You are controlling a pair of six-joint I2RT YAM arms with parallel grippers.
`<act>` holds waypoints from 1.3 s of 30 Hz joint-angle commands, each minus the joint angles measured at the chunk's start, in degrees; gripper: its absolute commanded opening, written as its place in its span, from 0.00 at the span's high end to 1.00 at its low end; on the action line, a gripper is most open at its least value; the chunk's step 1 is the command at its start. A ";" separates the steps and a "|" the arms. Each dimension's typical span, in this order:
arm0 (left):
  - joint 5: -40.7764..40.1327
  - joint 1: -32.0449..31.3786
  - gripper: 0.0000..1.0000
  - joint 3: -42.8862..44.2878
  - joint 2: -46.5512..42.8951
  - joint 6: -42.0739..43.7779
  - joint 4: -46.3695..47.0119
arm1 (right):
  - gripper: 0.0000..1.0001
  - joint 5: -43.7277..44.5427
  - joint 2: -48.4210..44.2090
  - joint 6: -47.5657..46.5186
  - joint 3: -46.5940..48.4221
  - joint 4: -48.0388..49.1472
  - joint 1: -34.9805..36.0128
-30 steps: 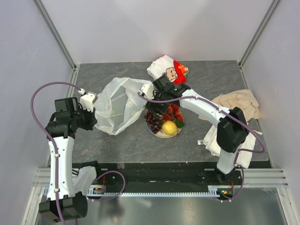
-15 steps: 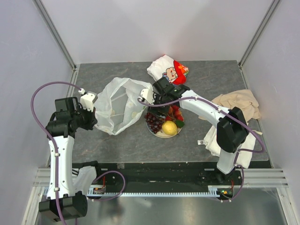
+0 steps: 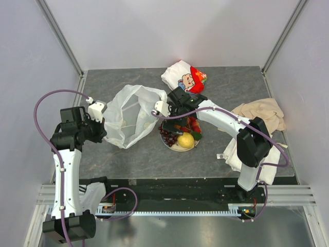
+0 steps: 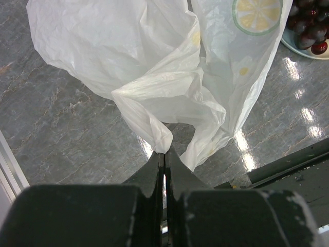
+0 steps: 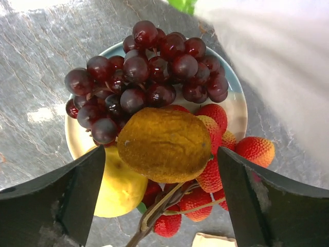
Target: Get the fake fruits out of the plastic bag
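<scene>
The plastic bag (image 3: 128, 119) lies open at the table's left middle, translucent white with a lemon-slice print (image 4: 257, 13). My left gripper (image 3: 101, 129) is shut on a fold of the bag's edge (image 4: 163, 149). The fake fruits lie heaped on a small plate (image 3: 177, 148) beside the bag: dark purple grapes (image 5: 149, 67), a yellow lemon (image 5: 115, 193), red lychees (image 5: 205, 177) and an orange-brown fruit (image 5: 164, 144) on top. My right gripper (image 5: 161, 150) is wide open just above the pile. Its fingers (image 5: 77, 198) stand either side of the orange-brown fruit without touching it.
A white-and-red cartoon-printed packet (image 3: 185, 77) lies at the back. A beige cloth (image 3: 259, 113) and a folded white towel (image 3: 234, 152) lie at the right. The bag's blurred white edge (image 5: 267, 51) is close to the plate.
My right gripper has come down a little over the plate. The left gripper and the bag have not moved.
</scene>
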 commanded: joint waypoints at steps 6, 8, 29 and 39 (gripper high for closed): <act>1.14 0.28 0.98 0.83 -0.47 -1.62 1.81 | 0.02 -1.45 -0.53 1.84 4.00 0.08 0.34; 1.23 0.28 0.98 0.74 -0.47 -1.62 1.99 | 0.02 -1.54 -0.18 2.02 4.27 0.00 0.34; 0.61 0.20 0.98 0.74 -1.09 -0.22 1.46 | 0.02 5.05 -5.54 21.96 11.92 6.32 -5.98; 1.76 0.20 0.98 7.40 2.16 -0.39 1.90 | 0.02 15.77 -3.17 33.31 14.20 10.80 -16.53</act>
